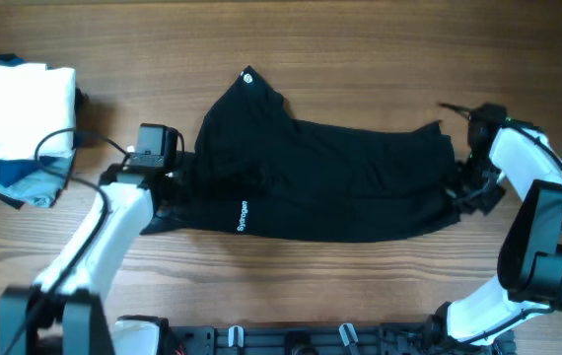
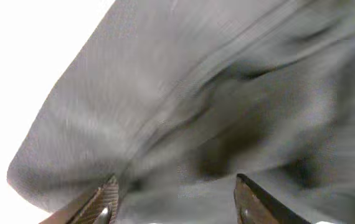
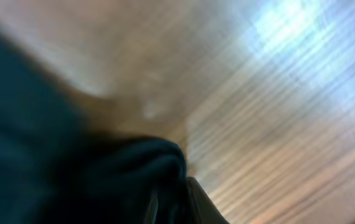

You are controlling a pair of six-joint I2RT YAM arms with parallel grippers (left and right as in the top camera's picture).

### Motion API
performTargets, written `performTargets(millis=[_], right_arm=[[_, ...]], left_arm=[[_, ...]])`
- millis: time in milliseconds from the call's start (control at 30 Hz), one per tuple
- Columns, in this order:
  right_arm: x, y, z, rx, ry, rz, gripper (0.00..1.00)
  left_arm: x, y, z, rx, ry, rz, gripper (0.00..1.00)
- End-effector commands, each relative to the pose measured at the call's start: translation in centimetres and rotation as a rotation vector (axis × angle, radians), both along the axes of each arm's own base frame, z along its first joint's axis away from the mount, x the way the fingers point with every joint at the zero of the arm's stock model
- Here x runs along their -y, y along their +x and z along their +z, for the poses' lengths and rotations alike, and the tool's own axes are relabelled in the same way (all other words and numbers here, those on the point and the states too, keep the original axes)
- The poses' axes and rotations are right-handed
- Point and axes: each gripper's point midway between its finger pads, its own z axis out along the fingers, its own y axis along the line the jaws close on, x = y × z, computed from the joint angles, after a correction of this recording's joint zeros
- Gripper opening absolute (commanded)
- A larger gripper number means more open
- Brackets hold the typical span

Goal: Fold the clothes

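The black garment [image 1: 330, 182] lies across the middle of the table in a long band. A small white round logo [image 1: 248, 76] sits at its far corner and a white printed mark [image 1: 243, 217] near its front edge. My left gripper [image 1: 175, 180] is at the garment's left end. In the left wrist view its fingers [image 2: 179, 202] stand wide apart over the fabric [image 2: 215, 93]. My right gripper [image 1: 456, 192] is at the garment's right end. In the right wrist view its fingers [image 3: 171, 202] are close together on a bunch of dark fabric [image 3: 127, 174].
A white folded cloth [image 1: 20, 99] lies on blue folded garments [image 1: 15, 177] at the far left. A cable [image 1: 69, 148] runs from the left gripper back along the left arm. A black rail [image 1: 291, 340] lines the front edge. Wooden tabletop [image 1: 360, 59] surrounds the garment.
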Motion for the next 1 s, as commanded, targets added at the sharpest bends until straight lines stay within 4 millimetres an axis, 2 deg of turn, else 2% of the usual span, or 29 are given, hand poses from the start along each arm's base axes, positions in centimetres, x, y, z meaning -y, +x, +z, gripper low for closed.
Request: performTargets(millis=[0, 33, 67, 167, 300, 500, 600, 700, 767, 800, 833, 900, 967], right_arm=[[-0.3, 3.0, 2.4, 0.091, 0.047, 0.074, 0.17], [-0.3, 2.8, 2.9, 0.089, 0.047, 0.078, 0.27], [-0.3, 2.3, 3.1, 0.074, 0.047, 0.072, 0.45], [-0.5, 0.3, 3.2, -0.002, 0.062, 0.049, 0.42], [-4.2, 0.8, 3.4, 0.044, 0.309, 0.204, 0.43], [-4.6, -0.5, 3.6, -0.005, 0.335, 0.217, 0.44], [-5.9, 0.5, 3.8, 0.050, 0.406, 0.216, 0.44], [-5.6, 1.9, 3.5, 0.103, 0.383, 0.189, 0.45], [-5.4, 2.2, 3.4, 0.112, 0.367, 0.162, 0.43], [-5.4, 2.2, 3.4, 0.111, 0.367, 0.162, 0.28], [-5.3, 2.1, 3.4, 0.107, 0.365, 0.161, 0.04], [-5.2, 2.5, 3.4, 0.120, 0.355, 0.120, 0.04], [-4.1, 5.6, 3.2, 0.244, 0.309, 0.015, 0.04]], left_arm=[[1.9, 2.3, 3.9, 0.184, -0.119, -0.039, 0.61], [2.6, 2.8, 4.3, 0.205, -0.154, -0.054, 0.61], [3.0, 2.9, 4.3, 0.210, -0.171, -0.062, 0.61], [3.1, 2.8, 4.0, 0.201, -0.170, -0.065, 0.61], [3.1, 2.8, 4.1, 0.201, -0.170, -0.065, 0.61], [3.1, 2.8, 4.1, 0.201, -0.170, -0.065, 0.61], [3.1, 2.8, 4.1, 0.201, -0.170, -0.065, 0.61], [3.1, 2.8, 4.0, 0.201, -0.170, -0.065, 0.61], [3.1, 2.8, 4.0, 0.201, -0.170, -0.065, 0.61], [3.1, 2.8, 4.0, 0.201, -0.170, -0.065, 0.62], [3.1, 2.8, 4.0, 0.201, -0.170, -0.065, 0.61], [3.1, 2.8, 4.0, 0.200, -0.170, -0.065, 0.61], [3.1, 2.7, 4.0, 0.197, -0.169, -0.065, 0.61]])
